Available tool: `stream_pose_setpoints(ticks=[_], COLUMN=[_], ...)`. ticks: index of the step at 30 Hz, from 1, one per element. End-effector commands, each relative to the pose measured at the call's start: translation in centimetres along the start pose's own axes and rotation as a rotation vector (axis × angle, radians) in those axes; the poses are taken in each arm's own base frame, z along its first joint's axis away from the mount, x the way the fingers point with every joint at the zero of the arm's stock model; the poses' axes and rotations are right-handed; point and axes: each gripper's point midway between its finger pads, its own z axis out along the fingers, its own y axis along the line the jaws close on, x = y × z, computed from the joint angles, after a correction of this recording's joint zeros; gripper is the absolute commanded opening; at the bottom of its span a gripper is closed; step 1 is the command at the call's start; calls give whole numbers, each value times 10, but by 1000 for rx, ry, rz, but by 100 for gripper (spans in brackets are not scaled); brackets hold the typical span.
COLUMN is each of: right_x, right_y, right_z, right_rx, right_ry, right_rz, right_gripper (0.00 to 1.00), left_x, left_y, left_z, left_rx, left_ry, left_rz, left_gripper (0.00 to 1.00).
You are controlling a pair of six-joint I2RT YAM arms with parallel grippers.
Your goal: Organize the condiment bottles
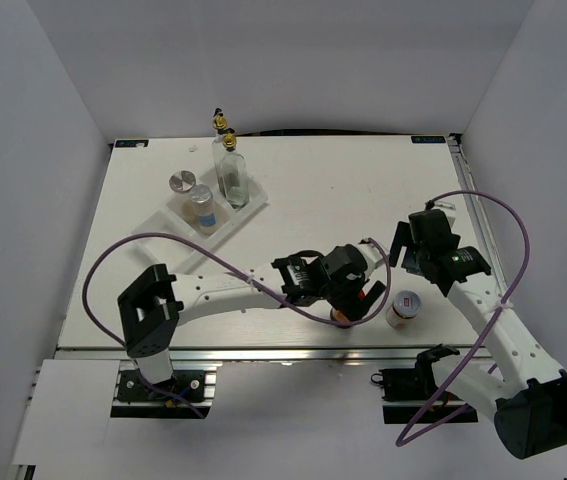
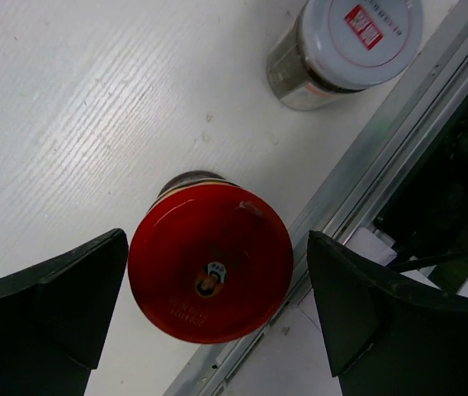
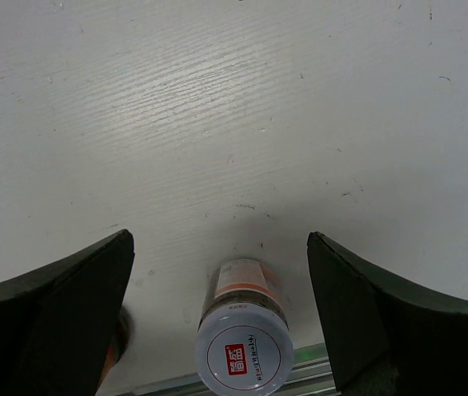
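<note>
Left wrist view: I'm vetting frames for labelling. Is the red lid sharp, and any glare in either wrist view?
Left wrist: red-lidded jar sharp, a glare streak on the table at upper left. Right wrist: a similar glare band up top, white-lidded jar in focus.

Top view. On the table (image 1: 343,190), two glass cruets (image 1: 231,176) and two shakers (image 1: 201,206) stand in a white rack (image 1: 233,222), far left. The left hand (image 1: 355,298) hangs over a brown jar (image 1: 341,316). A white-lidded jar (image 1: 404,306) stands near the right hand (image 1: 411,258).

Top external: set high at the near side, looked down over the whole table (image 1: 343,190). Left wrist, right wrist: close above it, faced downward; both shared the white-lidded jar (image 2: 345,49).
</note>
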Motion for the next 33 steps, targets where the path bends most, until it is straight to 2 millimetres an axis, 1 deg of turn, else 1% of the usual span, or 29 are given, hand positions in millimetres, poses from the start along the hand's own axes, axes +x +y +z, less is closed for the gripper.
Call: stream_pose_setpoints(ticks=[1,2,3,4,5,8,9,12,13,14,16,17,18,19,20,21,22,23,24,25,26,28,29,31,32,33], right_x=[-12,-12,-12,-13,-14,-13,-13,-12,-11,-11,-12,-13,-13,-13,-13,-13,-15,-15,-17,-17,-17,-18,-17,-15,-14,-14], right_y=[6,7,7,8,8,8,8,9,9,9,10,10,10,11,11,11,12,12,13,14,15,16,15,15,15,15], right_z=[-1,-2,-3,-4,-4,-5,-6,-6,-6,-6,-7,-8,-8,-9,-9,-9,-10,-11,-12,-12,-12,-13,-12,-11,-10,-10], right_rx=[-36,-44,-47,-55,-59,-68,-71,-76,-79,-79,-89,-95,-97,-102,-104,-109,-112,-117,-123,-131,-137,-141,-138,-135,-136,-136], right_ry=[-50,-54,-57,-61,-66,-73,-77,-79,-78,-78,-88,-98,-99,-105,-107,-115,-123,-123,-133,-136,-137,-138,-133,-126,-126,-126], right_rz=[13,12,12,11,13,13,12,11,10,8,12,16,16,18,19,20,23,21,26,26,25,24,22,20,17,20], right_gripper=[89,89,89,89,89,90,89,89,89,89,89,89,89,89,89,89,89,89,89,89,89,89,90,89,89,89], left_x=[-8,-3,2,0,2,-1,-5,-13,-15,-19,-26,-29,-32,-41,-47,-45,-52,-52,-46,-44,-43,-33,-28,-17,-10,-8], left_y=[-3,-2,1,6,9,13,14,21,23,33,48,70,82,95,125,145,162,193,208,229,252,277,297,315,330,336], left_z=[-3,3,3,4,4,1,0,-5,-7,-11,-22,-31,-37,-51,-61,-71,-90,-105,-117,-134,-156,-177,-196,-214,-232,-241], left_rx=[-5,-18,-38,-68,-83,-113,-115,-155,-170,-225,-299,-390,-423,-449,-503,-555,-596,-673,-729,-816,-880,-949,-999,-1055,-1102,-1126], left_ry=[8,29,48,43,48,33,19,-25,-34,-47,-78,-91,-104,-139,-163,-178,-227,-251,-247,-269,-297,-299,-321,-329,-347,-359], left_rz=[-13,-12,-11,-14,-21,-36,-40,-51,-53,-59,-70,-106,-132,-176,-259,-294,-339,-402,-422,-445,-499,-553,-607,-657,-697,-713], left_gripper=[98,98,98,98,94,67,51,34,22,12,0,0,0,0,0,0,0,0,0,0,0,0,0,0,0,0])
